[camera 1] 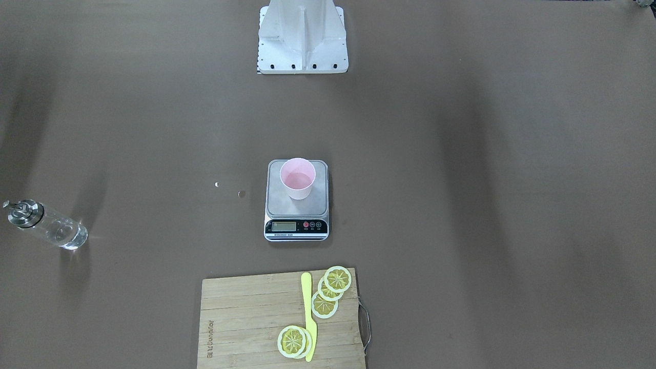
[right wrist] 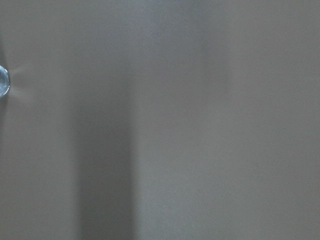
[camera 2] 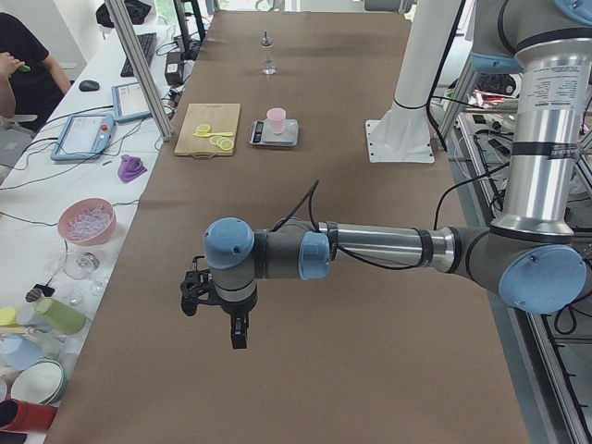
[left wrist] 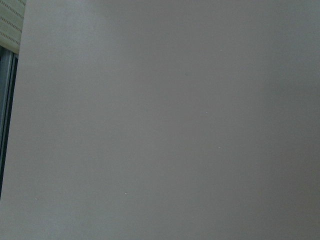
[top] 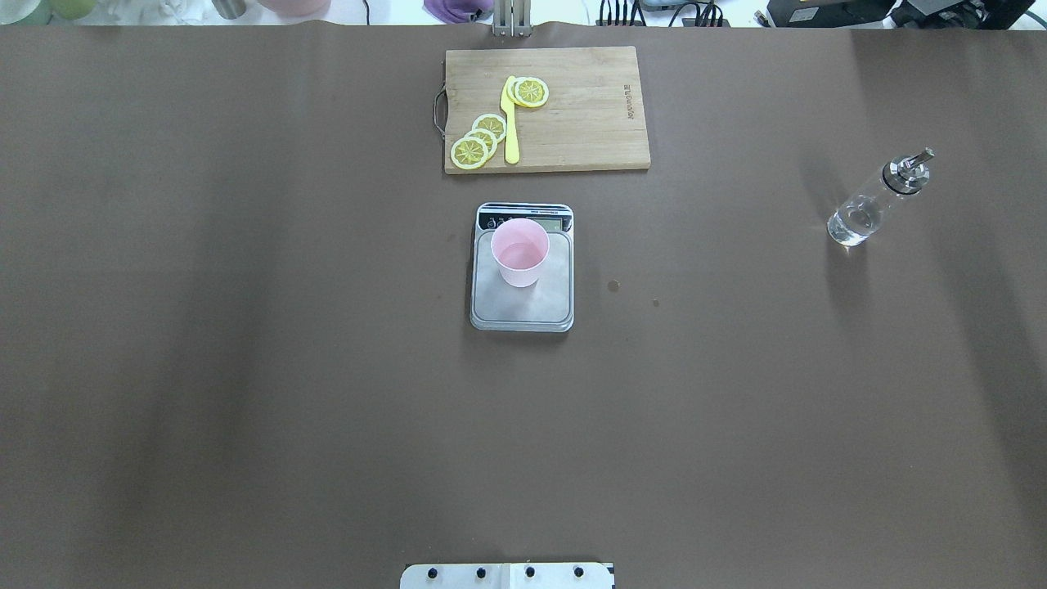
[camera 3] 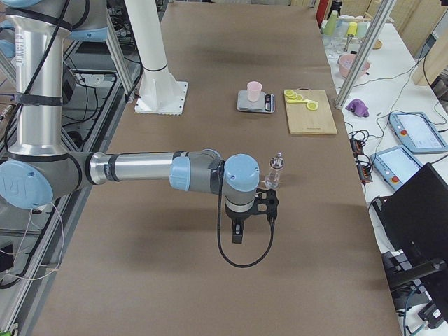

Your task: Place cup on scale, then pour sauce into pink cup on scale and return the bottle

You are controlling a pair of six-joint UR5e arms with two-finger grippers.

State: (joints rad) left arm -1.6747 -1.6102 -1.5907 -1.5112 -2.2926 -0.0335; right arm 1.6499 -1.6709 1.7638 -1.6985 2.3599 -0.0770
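Note:
The pale pink cup (camera 1: 297,179) stands upright on the steel platform of the scale (camera 1: 279,204) at the table's middle; it also shows in the overhead view (top: 519,252) on the scale (top: 536,307). The clear glass bottle (top: 875,203) with its silver spout cap stands alone far to the robot's right (camera 1: 48,225), and its edge shows in the right wrist view (right wrist: 2,81). The left gripper (camera 2: 239,335) hangs over bare table far from the scale. The right gripper (camera 3: 238,234) hangs near the bottle (camera 3: 273,173), apart from it. I cannot tell whether either is open or shut.
A wooden cutting board (top: 589,114) with lemon slices (top: 478,139) and a yellow knife (top: 510,123) lies beyond the scale. The robot's white base (camera 1: 303,36) stands at the near edge. Two small droplets (top: 613,285) lie right of the scale. A cluttered bench runs along the table's far edge.

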